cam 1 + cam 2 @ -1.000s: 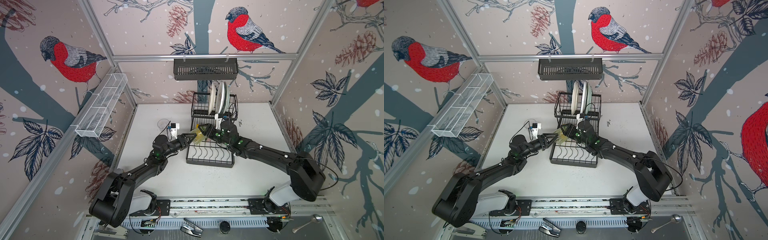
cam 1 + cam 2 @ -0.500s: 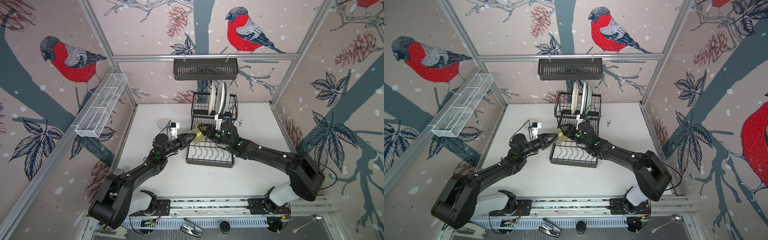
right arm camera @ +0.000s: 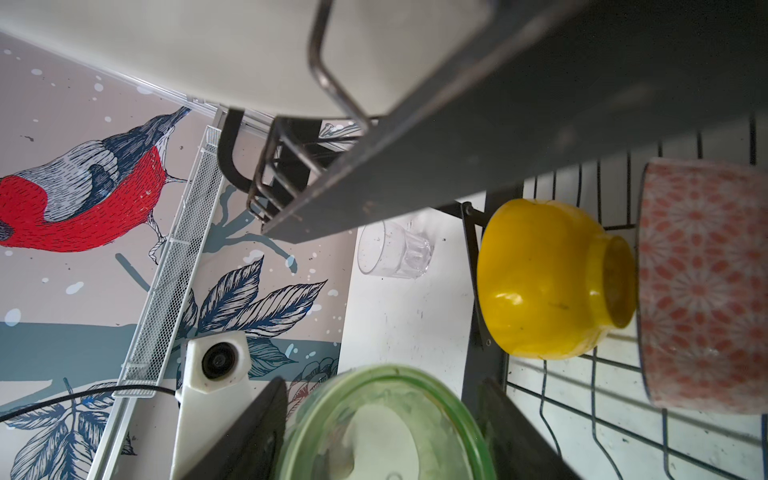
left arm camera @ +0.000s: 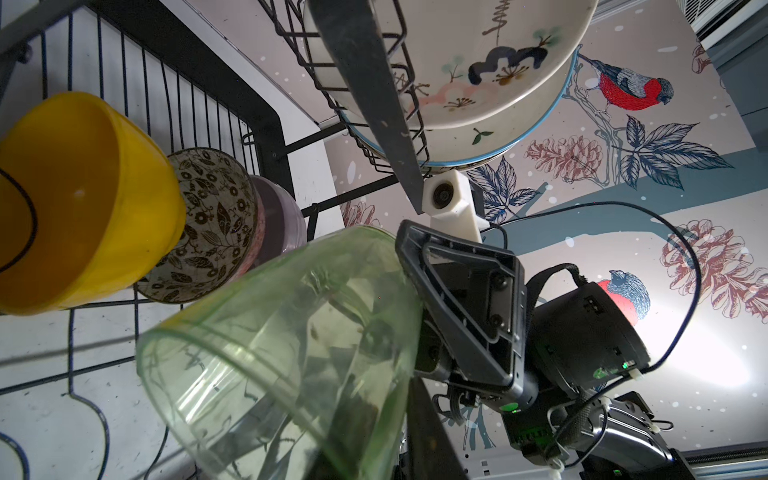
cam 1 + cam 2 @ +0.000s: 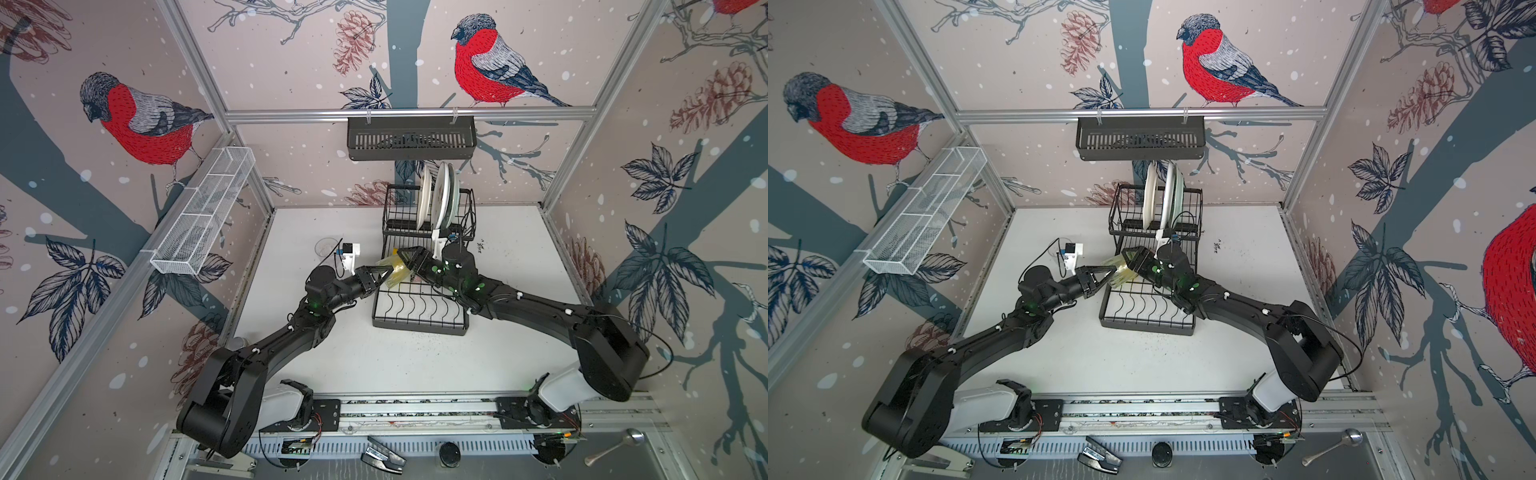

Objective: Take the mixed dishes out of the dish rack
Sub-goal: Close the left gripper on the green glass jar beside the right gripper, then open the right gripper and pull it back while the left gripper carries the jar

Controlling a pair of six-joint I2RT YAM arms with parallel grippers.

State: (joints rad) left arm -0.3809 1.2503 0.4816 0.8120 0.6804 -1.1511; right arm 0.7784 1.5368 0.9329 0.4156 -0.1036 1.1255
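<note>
While over rack (image 5: 419, 322) edge, green tumbler (image 5: 392, 270)

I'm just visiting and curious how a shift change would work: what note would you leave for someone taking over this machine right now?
Grippers: the right end effector is shut on the pale-green tumbler, held in the air by the dish rack. The left end effector has its fingers at the same tumbler; grip unclear.
Done: the clear tumbler sits on the table, left of the rack.
Left: set that green one down. The yellow bowl, pink-patterned bowl and lilac bowl lie on their sides in the tray. The plates stand upright in the raised basket.
</note>
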